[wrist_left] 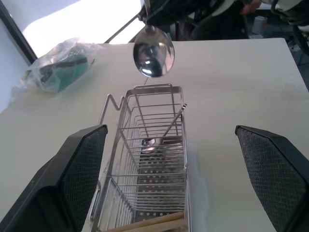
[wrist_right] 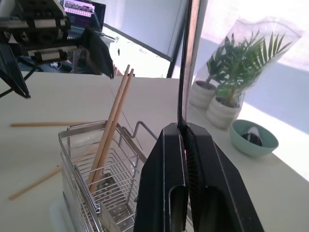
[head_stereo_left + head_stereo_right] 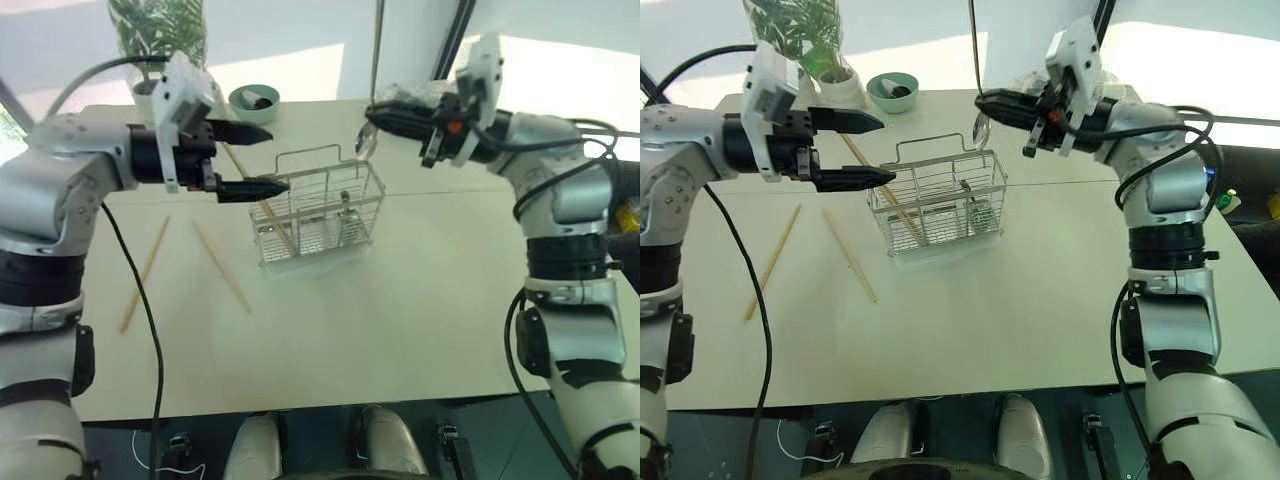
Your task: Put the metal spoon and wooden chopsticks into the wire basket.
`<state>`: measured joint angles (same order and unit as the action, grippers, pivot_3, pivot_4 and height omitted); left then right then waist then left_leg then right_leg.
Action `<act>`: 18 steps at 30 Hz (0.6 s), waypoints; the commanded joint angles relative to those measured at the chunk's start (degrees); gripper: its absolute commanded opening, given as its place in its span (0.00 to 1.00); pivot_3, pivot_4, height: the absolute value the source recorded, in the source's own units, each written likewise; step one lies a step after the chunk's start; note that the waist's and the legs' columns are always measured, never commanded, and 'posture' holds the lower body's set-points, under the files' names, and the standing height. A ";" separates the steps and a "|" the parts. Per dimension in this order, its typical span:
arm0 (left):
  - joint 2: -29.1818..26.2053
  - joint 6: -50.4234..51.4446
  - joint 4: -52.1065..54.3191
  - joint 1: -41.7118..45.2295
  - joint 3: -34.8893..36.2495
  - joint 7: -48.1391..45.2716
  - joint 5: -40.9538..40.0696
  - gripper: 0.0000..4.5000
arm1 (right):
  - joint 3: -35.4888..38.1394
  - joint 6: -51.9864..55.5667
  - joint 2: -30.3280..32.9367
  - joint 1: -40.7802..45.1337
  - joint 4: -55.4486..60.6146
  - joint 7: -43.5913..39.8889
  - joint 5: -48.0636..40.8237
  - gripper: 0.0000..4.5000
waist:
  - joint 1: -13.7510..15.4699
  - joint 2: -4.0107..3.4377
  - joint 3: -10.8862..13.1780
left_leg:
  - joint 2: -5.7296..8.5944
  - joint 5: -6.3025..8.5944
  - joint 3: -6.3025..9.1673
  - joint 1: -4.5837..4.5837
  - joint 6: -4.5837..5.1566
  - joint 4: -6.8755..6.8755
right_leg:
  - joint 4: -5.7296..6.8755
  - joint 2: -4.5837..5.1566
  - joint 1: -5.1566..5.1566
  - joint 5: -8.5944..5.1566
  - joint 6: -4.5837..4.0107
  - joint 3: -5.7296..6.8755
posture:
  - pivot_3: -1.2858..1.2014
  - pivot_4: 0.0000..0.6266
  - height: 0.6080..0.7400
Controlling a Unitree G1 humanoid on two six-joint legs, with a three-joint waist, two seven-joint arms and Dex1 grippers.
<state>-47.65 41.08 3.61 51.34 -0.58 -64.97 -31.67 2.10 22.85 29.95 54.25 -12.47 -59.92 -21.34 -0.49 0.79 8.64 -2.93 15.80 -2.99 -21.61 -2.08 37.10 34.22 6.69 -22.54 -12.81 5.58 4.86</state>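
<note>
Fingers first: the right gripper (image 3: 372, 116) is clenched on the slim handle of the small shiny metal spoon (image 3: 365, 143), whose bowl hangs above the far end of the silver wire-mesh basket (image 3: 320, 210). The left gripper (image 3: 262, 158), released wide and holding nothing, hovers by the basket's near-left corner.

Head view: two long light-tan wooden chopsticks (image 3: 262, 205) lean inside the basket already; two more (image 3: 222, 267) lie flat on the pale desk (image 3: 400, 320), left of it.

Left wrist view: spoon bowl (image 1: 153, 52), oval and mirror-bright, hangs above the basket's far rim (image 1: 154, 88). Something silver already lies in a far compartment; can't tell what.

Right wrist view: black fingers (image 2: 164, 183) pressed together, chopsticks (image 2: 112, 126) upright beside them.

Judgement: lower the spoon bowl-first into an open compartment, clear of the loop handle, and let go only once it's well inside the wire.
</note>
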 commanded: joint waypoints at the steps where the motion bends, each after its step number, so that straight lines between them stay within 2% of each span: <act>1: -1.49 0.25 2.01 0.19 2.63 0.47 -0.50 1.00 | 0.39 -1.49 -1.56 -0.58 0.60 2.69 0.28 0.01 | -0.20 0.01 0.01 | 0.00 0.00 0.00 -0.01 0.00 0.00 | 0.00 0.00 -0.01 0.00 0.00 0.00 | 0.52 0.24 0.83; 8: -2.08 1.52 4.08 -0.43 3.69 1.25 -1.45 1.00 | -3.25 -7.79 -3.31 -2.59 -2.60 5.33 5.64 0.01 | -0.32 0.02 0.02 | -0.02 0.00 0.02 0.01 0.00 -0.08 | 0.02 -0.03 -0.10 -0.01 0.01 0.00 | 0.52 0.24 0.83; 12: -2.05 1.60 4.31 -0.20 3.79 1.68 -1.57 1.00 | -4.60 -7.63 -3.79 -2.88 -3.86 5.93 6.83 0.31 | -0.31 0.02 0.02 | -0.02 0.00 0.02 0.02 0.00 -0.07 | 0.01 -0.03 -0.09 -0.01 0.01 0.00 | 0.52 0.24 0.83; 15: -2.05 1.73 4.01 0.28 3.87 1.96 -1.78 1.00 | -4.69 -9.60 -4.10 -2.75 -4.33 7.46 8.16 0.68 | -0.26 0.02 0.02 | -0.02 0.00 0.03 0.01 0.00 -0.07 | 0.01 -0.03 -0.09 -0.01 0.01 0.00 | 0.52 0.24 0.83; 18: -2.07 1.43 3.60 0.30 3.95 2.03 -1.63 1.00 | -3.96 -9.32 -4.08 -1.81 -4.11 8.76 8.03 0.99 | -0.29 0.03 0.02 | -0.02 0.00 0.03 0.01 0.00 -0.07 | 0.01 -0.03 -0.08 0.00 0.01 0.00 | 0.52 0.24 0.83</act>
<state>-48.87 43.18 6.78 50.28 1.17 -63.37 -33.14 -3.54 14.27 25.89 50.71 -17.70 -51.96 -13.00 -0.77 0.82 8.66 -2.94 15.80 -2.96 -21.60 -2.08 37.03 34.23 6.66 -22.62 -12.81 5.59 4.86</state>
